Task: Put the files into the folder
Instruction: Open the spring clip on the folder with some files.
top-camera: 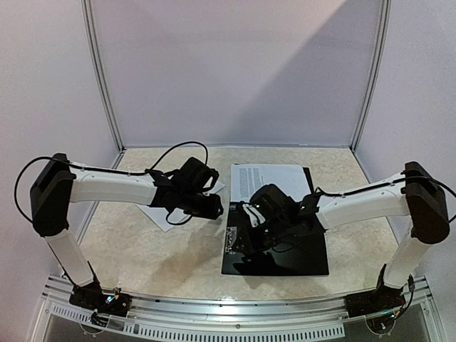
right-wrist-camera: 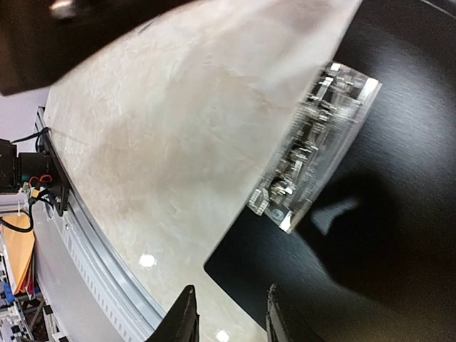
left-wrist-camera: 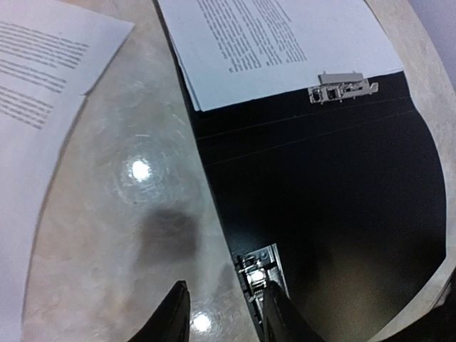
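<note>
The folder is seen lying opened flat on the table, its near half bare and black. On its far half the files are laid, printed side up, and a metal clip is found at their near edge. Whether the clip is pressing on them cannot be told.

Left of the folder, loose sheets are spread on the table, clear of the black cover.

The left gripper is held above the folder's left edge. Its fingers are parted, and nothing is caught between them. Another metal clip is seen just ahead of the right-hand finger.

The right gripper is hung over the folder's left side, close to the same clip. Its jaws are also parted and nothing is grasped. The folder's near-left corner and bare table are framed in the gap.

Neither the paper nor the folder is seen to be touched by either gripper.
</note>
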Controlling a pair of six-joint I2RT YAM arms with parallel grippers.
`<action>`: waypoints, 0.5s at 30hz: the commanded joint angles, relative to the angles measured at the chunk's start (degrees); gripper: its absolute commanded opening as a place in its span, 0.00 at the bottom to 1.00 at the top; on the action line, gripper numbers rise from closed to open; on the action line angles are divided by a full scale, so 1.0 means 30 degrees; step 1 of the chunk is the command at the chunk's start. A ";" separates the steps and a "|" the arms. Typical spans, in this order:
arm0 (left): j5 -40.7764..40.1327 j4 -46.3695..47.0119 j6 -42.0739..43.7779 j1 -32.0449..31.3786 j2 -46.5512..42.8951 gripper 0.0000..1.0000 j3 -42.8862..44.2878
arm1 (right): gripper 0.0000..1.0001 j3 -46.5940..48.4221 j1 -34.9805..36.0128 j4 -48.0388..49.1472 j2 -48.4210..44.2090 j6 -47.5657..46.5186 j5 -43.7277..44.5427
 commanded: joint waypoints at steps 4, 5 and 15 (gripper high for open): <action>0.2673 0.1351 -0.0897 0.0573 0.2854 0.32 0.1112 | 0.31 0.1504 0.0427 0.0212 0.1539 0.0716 0.0634; 0.3013 0.1555 -0.0924 0.0630 0.3210 0.31 0.1138 | 0.30 0.1561 0.0407 0.0230 0.1647 0.0734 0.0616; 0.4827 0.2600 -0.1567 0.0736 0.3864 0.25 0.0866 | 0.27 0.1932 0.0402 0.0470 0.3075 0.1227 0.0460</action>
